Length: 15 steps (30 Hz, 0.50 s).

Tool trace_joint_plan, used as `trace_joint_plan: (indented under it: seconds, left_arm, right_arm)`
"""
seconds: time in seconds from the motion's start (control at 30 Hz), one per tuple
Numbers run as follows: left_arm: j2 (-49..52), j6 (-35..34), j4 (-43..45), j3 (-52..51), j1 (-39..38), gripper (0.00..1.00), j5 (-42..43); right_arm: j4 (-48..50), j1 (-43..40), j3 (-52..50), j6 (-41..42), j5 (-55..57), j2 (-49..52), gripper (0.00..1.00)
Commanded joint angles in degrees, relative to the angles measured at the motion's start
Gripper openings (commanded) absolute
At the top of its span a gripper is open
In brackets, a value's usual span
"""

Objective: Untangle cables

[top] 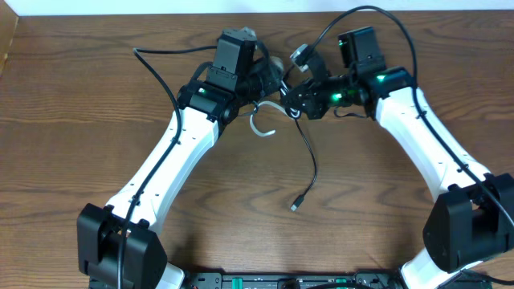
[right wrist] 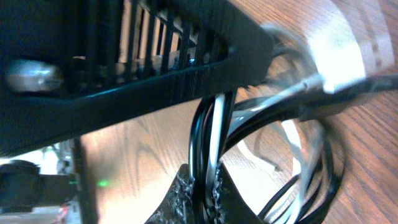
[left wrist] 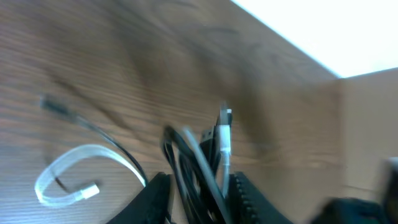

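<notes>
At the brown wooden counter's (top: 80,120) far edge, the tangled thin black and white cords (left wrist: 196,155) are pinched by the right pincer (right wrist: 204,183); the left pincer (left wrist: 199,185) is spread around them.

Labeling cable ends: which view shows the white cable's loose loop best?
Left wrist: the white cable lies as a whole loop on bare table, plug end visible. Overhead shows only a small white curve, partly covered. Right wrist: blurred pale strands, loop unclear.

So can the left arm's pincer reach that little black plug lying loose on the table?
Probably yes. The black plug lies alone on bare table, nothing on top. But the left pincer has cables between its fingers.
</notes>
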Motion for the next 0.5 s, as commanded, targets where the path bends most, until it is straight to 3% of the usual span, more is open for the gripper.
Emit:
trace_joint_plan:
  seconds: [0.0, 0.13, 0.37, 0.47]
  left_arm:
    - [-0.1, 6.1, -3.0, 0.6, 0.2, 0.43, -8.6]
    - [-0.1, 9.0, -4.5, 0.6, 0.8, 0.57, -8.8]
    - [-0.1, 9.6, -4.2, 0.6, 2.1, 0.58, -2.4]
    - [-0.1, 15.5, -3.7, 0.6, 2.0, 0.58, 2.7]
  right_arm:
    - [0.3, -4.6, 0.2, 0.6, -11.9, -0.5, 0.01]
    - [0.1, -9.0, 0.2, 0.6, -20.4, -0.5, 0.01]
    - [-1.8, -12.5, 0.2, 1.2, -23.7, -0.2, 0.01]
    - [-2.8, -12.3, 0.2, 1.2, -23.7, 0.1, 0.01]
